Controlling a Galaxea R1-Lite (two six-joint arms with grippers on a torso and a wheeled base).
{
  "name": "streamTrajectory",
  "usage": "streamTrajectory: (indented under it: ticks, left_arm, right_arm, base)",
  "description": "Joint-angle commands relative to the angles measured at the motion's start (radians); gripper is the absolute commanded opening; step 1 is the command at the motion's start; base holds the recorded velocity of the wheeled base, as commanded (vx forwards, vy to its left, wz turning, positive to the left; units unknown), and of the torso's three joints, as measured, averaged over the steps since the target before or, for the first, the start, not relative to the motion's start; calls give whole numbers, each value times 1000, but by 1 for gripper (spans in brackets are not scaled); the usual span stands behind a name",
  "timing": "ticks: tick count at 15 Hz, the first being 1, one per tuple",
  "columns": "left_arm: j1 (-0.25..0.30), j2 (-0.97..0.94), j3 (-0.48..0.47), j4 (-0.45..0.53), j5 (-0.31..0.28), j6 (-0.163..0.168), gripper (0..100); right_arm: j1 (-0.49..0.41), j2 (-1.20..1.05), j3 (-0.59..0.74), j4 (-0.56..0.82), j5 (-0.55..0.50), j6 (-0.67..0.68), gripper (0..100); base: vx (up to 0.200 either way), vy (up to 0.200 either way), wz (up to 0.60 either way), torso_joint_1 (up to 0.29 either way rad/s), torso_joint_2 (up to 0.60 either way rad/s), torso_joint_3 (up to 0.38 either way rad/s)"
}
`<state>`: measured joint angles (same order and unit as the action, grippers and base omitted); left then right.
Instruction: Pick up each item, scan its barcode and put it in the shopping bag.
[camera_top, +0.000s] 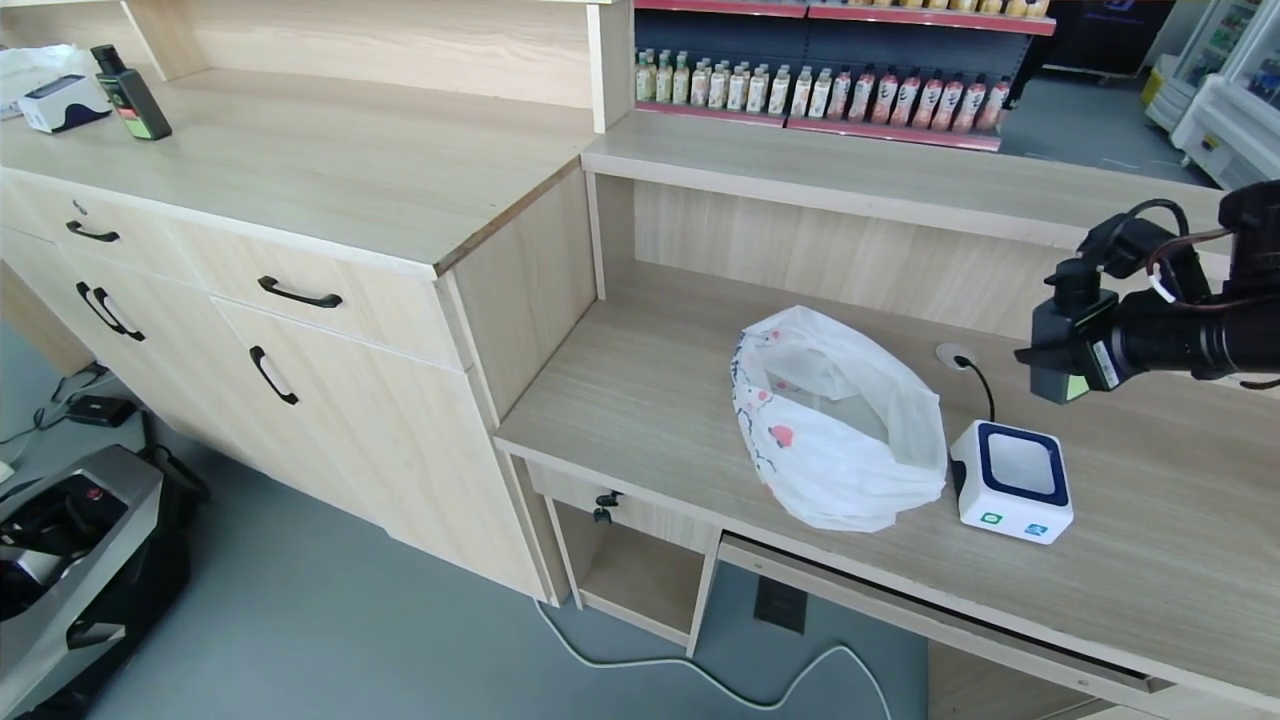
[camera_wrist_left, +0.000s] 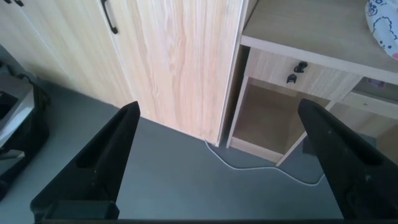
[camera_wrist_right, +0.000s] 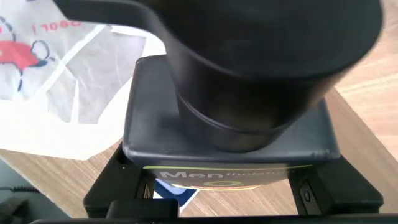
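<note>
My right gripper (camera_top: 1085, 360) is shut on a dark grey bottle (camera_top: 1050, 335) with a black cap and a green label. It holds the bottle in the air above and just behind the white scanner (camera_top: 1012, 480) with its dark blue window. The right wrist view looks down over the bottle (camera_wrist_right: 230, 134), with the gripper (camera_wrist_right: 233, 196) clamped around its body. A white printed shopping bag (camera_top: 835, 420) lies open on the low counter to the left of the scanner. My left gripper (camera_wrist_left: 217, 168) is open and hangs over the grey floor in front of the cabinet.
A second dark bottle (camera_top: 130, 92) and a white box (camera_top: 62, 103) stand on the high counter (camera_top: 330, 170) at the far left. The scanner's cable (camera_top: 985, 385) runs to a hole in the low counter (camera_top: 640, 400). A raised ledge (camera_top: 850, 170) runs behind it.
</note>
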<state>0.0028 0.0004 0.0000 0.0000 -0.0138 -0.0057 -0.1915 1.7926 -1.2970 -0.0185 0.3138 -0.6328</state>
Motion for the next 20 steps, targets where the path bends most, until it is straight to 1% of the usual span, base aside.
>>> streamTrajectory:
  ticks: [1, 3, 4, 5, 6, 10, 16, 20]
  left_arm:
    - [0, 0, 0, 0, 0, 0, 100]
    - [0, 0, 0, 0, 0, 0, 100]
    - [0, 0, 0, 0, 0, 0, 100]
    - [0, 0, 0, 0, 0, 0, 100]
    - [0, 0, 0, 0, 0, 0, 100]
    - [0, 0, 0, 0, 0, 0, 100]
    - [0, 0, 0, 0, 0, 0, 100]
    - [0, 0, 0, 0, 0, 0, 100]
  right_arm:
    - [4, 60, -13, 28, 19, -44, 0]
    - [4, 84, -15, 58, 19, -120, 0]
    - [4, 93, -15, 63, 21, -183, 0]
    - [4, 107, -15, 61, 22, -274, 0]
    - [4, 113, -13, 61, 25, -303, 0]
    - [4, 140, -4, 61, 80, -354, 0]
    - [4, 177, -1, 55, 80, -363, 0]
    - [4, 172, 25, 57, 80, -393, 0]
  base:
    - [0, 0, 0, 0, 0, 0]
    - [0, 0, 0, 0, 0, 0]
    - [0, 0, 0, 0, 0, 0]
    - [0, 0, 0, 0, 0, 0]
    - [0, 0, 0, 0, 0, 0]
    - [0, 0, 0, 0, 0, 0]
    - [0, 0, 0, 0, 0, 0]
    - [0, 0, 0, 0, 0, 0]
